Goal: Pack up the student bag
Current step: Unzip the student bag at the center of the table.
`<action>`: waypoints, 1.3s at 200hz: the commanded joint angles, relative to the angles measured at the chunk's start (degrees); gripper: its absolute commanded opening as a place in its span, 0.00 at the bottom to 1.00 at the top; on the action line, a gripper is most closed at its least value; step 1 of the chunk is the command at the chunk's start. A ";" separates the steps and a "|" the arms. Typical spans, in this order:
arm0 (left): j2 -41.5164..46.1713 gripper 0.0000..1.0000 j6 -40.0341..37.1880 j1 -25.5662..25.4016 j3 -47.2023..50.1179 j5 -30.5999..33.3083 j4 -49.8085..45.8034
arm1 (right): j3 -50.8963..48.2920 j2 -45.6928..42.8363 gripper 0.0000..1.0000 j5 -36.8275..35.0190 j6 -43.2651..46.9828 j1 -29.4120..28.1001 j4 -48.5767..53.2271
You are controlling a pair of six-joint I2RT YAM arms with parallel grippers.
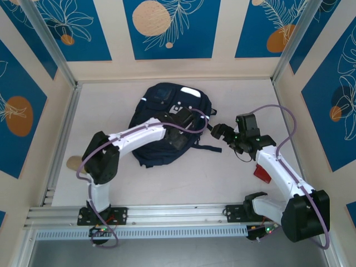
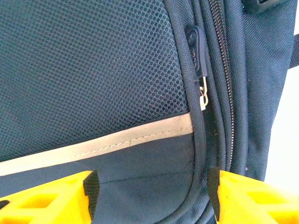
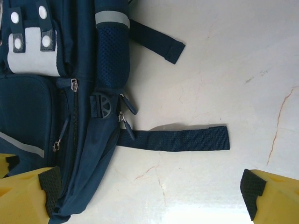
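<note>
Navy fabric: the student bag [image 1: 167, 119] is soft woven cloth. Expect it to sag and fold when lifted, not keep its shape.
Weight: judged light to moderate; it lies slack, so probably little is inside.
Slip: the coarse weave and mesh panel [image 2: 93, 70] should give the pads good friction. The reflective stripe [image 2: 117, 140] looks smoother.
Hold points: zip pull [image 2: 195, 43] for opening; loose strap [image 3: 177, 139] or a pinched fold of cloth for dragging.
Bag position: centre of the top view, flat on the surface [image 3: 224, 70].
Left pincer [image 2: 152, 189]: jaws apart, directly over the bag's front, with stripe and seam between the fingers. Contact cannot be told.
Right pincer [image 3: 149, 198]: jaws wide apart, nothing held, at the bag's right edge. One finger is over the bag's side, the other over bare surface.
</note>
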State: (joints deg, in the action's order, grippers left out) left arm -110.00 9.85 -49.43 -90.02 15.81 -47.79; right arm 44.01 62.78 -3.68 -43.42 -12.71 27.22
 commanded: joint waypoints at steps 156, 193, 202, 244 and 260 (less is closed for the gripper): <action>6.47 0.08 -1.27 -0.98 0.23 8.19 -0.07 | 3.48 6.49 0.91 9.66 3.15 -0.21 -1.55; 12.56 0.01 -0.82 -0.89 4.75 8.70 3.72 | 12.15 13.92 0.76 7.18 11.13 -5.18 1.70; 13.94 0.00 -0.50 -0.86 6.20 8.75 5.03 | 14.45 16.07 0.75 5.66 13.37 -6.62 2.37; 17.85 0.00 1.20 -0.58 11.10 8.30 9.14 | 25.96 27.12 0.70 3.75 21.17 -10.99 5.24; 18.46 0.00 1.32 -0.49 11.77 8.02 9.49 | 30.17 31.49 0.65 3.29 22.97 -12.42 6.20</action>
State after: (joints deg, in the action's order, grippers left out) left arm -95.09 9.06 -50.37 -78.78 22.15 -42.00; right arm 68.90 89.30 0.84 -26.46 -23.46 30.00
